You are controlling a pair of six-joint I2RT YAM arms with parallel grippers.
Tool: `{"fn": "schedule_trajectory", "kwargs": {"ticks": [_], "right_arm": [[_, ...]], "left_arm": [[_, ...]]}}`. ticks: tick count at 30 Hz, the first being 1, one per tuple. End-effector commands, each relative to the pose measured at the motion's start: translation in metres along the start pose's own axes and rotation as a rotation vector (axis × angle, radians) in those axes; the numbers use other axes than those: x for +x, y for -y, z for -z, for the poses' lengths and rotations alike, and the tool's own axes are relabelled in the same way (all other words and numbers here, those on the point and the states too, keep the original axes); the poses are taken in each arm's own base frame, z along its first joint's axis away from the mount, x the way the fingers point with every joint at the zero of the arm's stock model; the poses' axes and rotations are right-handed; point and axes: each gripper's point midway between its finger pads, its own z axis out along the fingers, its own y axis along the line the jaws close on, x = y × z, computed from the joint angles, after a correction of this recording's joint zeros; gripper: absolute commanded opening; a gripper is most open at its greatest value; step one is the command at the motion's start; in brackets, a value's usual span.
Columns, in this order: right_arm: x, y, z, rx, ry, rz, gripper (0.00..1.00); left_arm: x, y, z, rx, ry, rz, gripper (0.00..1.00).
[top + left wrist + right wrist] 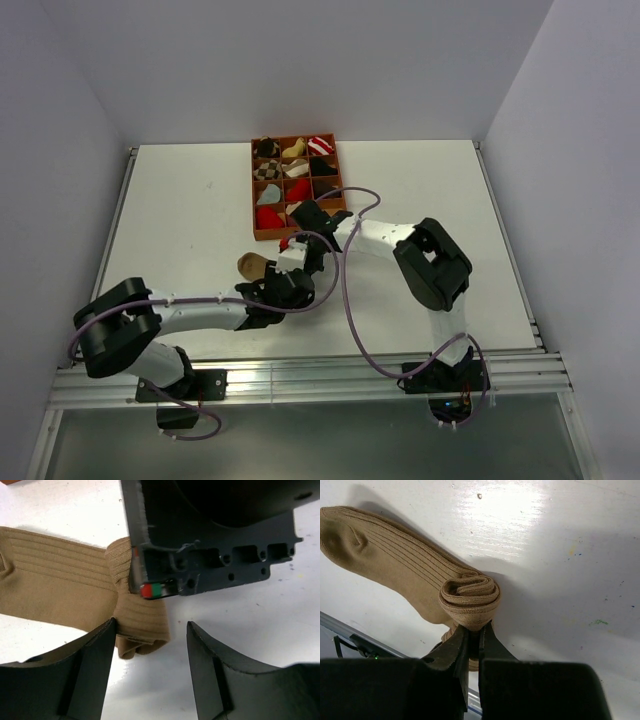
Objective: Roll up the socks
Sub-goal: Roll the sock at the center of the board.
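A plain brown sock (250, 265) lies on the white table just left of both grippers. Its flat ribbed part (380, 555) stretches away to the left, and one end is wound into a tight roll (470, 597). My right gripper (475, 630) is shut on the bottom of that roll. In the left wrist view the rolled end (142, 630) rests against the tip of the left finger (95, 655). My left gripper (151, 650) stands open, with the rolled end between its jaws. The right gripper's dark body (215, 545) hangs just beyond it.
An orange-brown compartment tray (254, 190) with several small sock bundles sits at the back centre, just behind the right gripper. A metal rail (300, 375) runs along the near table edge. White walls close in the left, right and back sides.
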Motion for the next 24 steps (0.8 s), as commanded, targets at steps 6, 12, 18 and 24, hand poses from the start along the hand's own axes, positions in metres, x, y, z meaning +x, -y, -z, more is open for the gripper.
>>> {"fn": "schedule_trajectory", "kwargs": {"ticks": [6, 12, 18, 24], "right_arm": [[0.024, 0.036, -0.014, 0.132, -0.093, -0.01, 0.0], [0.027, 0.034, -0.017, 0.112, -0.113, -0.018, 0.0], [0.022, 0.015, -0.011, -0.014, -0.071, -0.042, 0.06], [0.004, -0.01, 0.015, -0.248, 0.058, -0.079, 0.4]], "left_arm": [[-0.003, 0.007, -0.015, -0.088, 0.041, -0.094, 0.57], [0.015, 0.009, -0.023, -0.107, -0.016, -0.129, 0.36], [0.037, 0.007, -0.024, -0.106, -0.102, -0.137, 0.01], [0.034, 0.014, -0.013, 0.057, -0.17, -0.029, 0.01]]}}
